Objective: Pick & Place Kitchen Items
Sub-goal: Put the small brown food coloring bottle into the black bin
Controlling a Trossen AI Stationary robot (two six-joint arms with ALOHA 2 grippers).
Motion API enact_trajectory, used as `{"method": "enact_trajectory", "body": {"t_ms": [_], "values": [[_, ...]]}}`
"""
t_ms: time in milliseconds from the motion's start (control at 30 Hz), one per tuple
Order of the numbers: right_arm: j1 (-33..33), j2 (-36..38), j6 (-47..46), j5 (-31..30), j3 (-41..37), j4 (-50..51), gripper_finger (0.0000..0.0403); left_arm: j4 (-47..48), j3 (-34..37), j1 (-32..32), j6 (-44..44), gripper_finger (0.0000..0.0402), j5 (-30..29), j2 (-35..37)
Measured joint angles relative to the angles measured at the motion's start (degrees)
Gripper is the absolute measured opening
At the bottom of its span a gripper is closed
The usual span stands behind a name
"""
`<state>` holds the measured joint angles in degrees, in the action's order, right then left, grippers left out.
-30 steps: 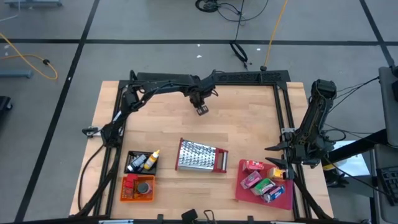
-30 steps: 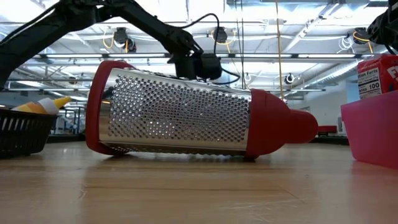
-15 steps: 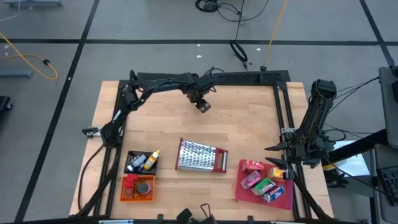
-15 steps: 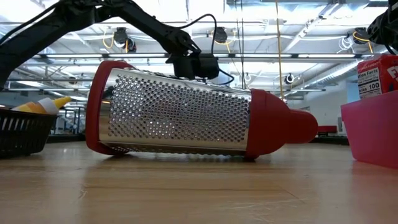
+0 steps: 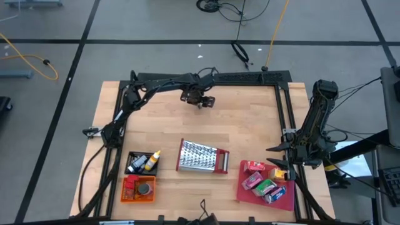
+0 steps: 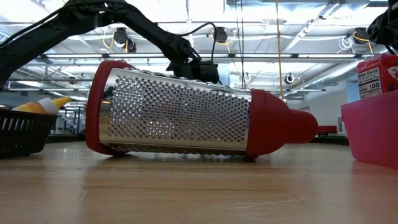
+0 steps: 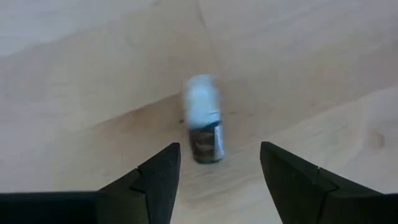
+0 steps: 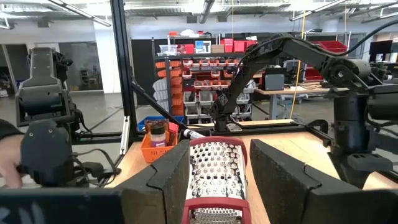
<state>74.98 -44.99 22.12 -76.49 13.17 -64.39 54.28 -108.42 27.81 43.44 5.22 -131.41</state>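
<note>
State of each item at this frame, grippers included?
Left gripper: open, above the small bottle.
Small bottle: lying on the table, not held.
Right gripper: open, empty, at the table's right edge.
Grater: lying on its side.

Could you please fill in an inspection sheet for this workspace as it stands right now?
Surface: light wooden table, far half mostly bare.
Job's things: small white-capped dark bottle lying on the wood; red, pink and green packets in a flat red tray; bottles in a black basket; dark round jar in an orange bin.
Clutter: steel grater with a red end lying on its side.
Grippers: left claw open above the small bottle, not touching it; right claw open, waiting at the right edge.
Cables: yellow cable on the floor.
Surroundings: shelving; a person's hand.
</note>
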Motion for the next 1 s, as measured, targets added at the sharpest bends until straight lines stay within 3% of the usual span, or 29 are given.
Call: {"method": "enact_trajectory", "body": {"t_ms": [300,700,1000], "values": [[0.0,0.0,-0.2,0.0,0.0,0.1,0.016,-0.8,0.0,0.5,2.0,0.0225,-2.7,-0.7],[0.0,0.0,-0.2,0.0,0.0,0.0,0.016,-0.4,0.0,-1.1,-13.9,0.0225,-7.5,-0.8],[0.0,0.0,-0.4,0.0,0.0,0.0,0.016,-0.3,0.0,-1.5,-15.7,0.0225,-8.9,-0.8]]}}
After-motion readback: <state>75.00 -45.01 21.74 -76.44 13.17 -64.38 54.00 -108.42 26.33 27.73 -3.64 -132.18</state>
